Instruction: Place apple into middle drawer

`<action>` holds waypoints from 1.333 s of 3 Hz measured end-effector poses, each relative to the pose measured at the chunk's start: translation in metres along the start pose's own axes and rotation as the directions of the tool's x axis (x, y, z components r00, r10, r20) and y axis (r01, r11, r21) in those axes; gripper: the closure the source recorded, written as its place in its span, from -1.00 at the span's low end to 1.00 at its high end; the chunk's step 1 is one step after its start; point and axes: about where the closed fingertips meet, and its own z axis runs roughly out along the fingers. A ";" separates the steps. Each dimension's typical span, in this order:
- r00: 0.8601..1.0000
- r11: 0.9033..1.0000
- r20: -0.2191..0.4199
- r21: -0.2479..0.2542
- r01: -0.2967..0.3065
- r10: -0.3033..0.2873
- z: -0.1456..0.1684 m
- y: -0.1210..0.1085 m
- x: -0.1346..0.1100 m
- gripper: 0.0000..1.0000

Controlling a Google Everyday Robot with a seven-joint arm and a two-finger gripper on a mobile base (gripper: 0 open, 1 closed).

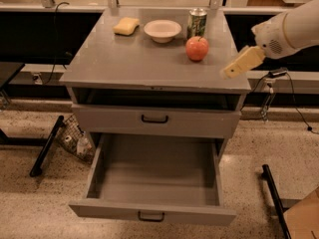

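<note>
apple (pixel 197 48): on table (pixel 124 59), right rear, just beside green can (pixel 197 22).
gripper (pixel 241 62): over table's right edge, apart from apple, carrying nothing; open or closed, can't tell.
middle drawer (pixel 154 183): pulled out below.
risk: sideways nudge rolls apple or tips can; off-centre grasp drops it short of drawer.

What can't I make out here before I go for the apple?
Camera view:
- Tan end effector, at the grey cabinet top's right edge: arm cut off by the frame's right side.
- Green can: base hidden behind the round red-orange apple; contact unclear.
- Open grey metal middle drawer: rear floor hidden under the higher grey drawer front.
</note>
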 end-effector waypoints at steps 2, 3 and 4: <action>0.978 0.984 0.156 0.088 -0.153 0.138 0.062 -0.044 0.006 -1.00; 0.953 0.967 0.229 0.111 -0.229 0.199 0.088 -0.067 0.008 -1.00; 0.933 0.956 0.276 0.113 -0.272 0.232 0.112 -0.082 0.004 -1.00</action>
